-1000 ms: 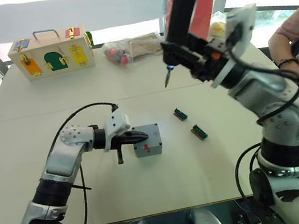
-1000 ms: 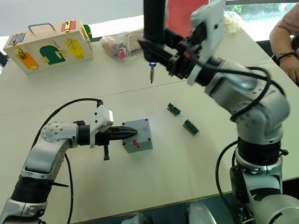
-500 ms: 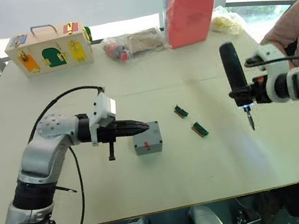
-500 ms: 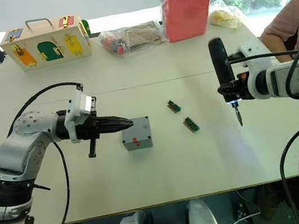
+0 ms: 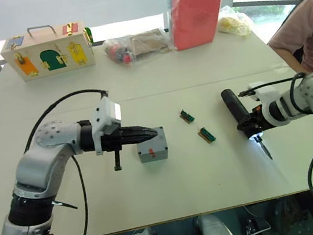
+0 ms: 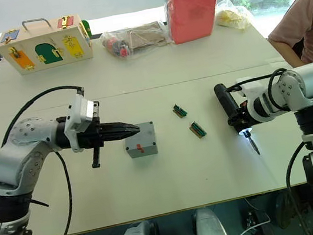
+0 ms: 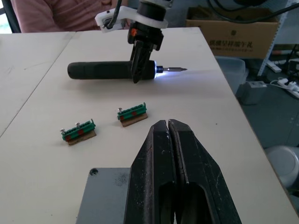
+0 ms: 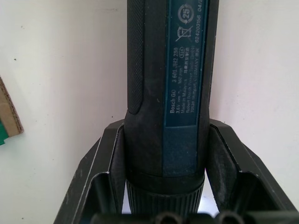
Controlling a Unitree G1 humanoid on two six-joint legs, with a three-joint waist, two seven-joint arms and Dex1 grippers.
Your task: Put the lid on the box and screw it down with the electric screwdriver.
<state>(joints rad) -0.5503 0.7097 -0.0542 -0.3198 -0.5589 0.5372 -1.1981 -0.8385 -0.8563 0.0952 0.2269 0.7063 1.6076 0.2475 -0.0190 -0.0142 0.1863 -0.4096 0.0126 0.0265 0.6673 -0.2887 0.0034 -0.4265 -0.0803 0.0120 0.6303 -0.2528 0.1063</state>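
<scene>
The grey box [image 5: 153, 154] stands mid-table with the lid [image 5: 160, 140] seated on it; a corner screw hole shows on the lid [image 7: 105, 196] in the left wrist view. My left gripper [image 5: 154, 133] is shut and empty, its tips over the lid's near-left edge. Off to the right, my right gripper [image 5: 248, 127] is shut on the electric screwdriver [image 5: 234, 109]. The tool lies nearly flat just above the table, with its light on. Its bit points toward the table's front edge. The wrist views show the screwdriver [image 7: 98, 70] crosswise and the right gripper [image 8: 166, 126] clamped around its barrel.
Two green connector blocks [image 5: 188, 116] [image 5: 207, 135] lie between the box and the screwdriver. A wooden latch box [image 5: 51, 52], plastic bags [image 5: 136, 46] and a red block in a bag [image 5: 196, 10] line the far edge. A person [image 5: 309, 27] sits at the right.
My right arm swung down from high over the table's back to low at the right, tipping the screwdriver from upright to nearly flat. The left gripper rose off the box lid and hovers above it.
</scene>
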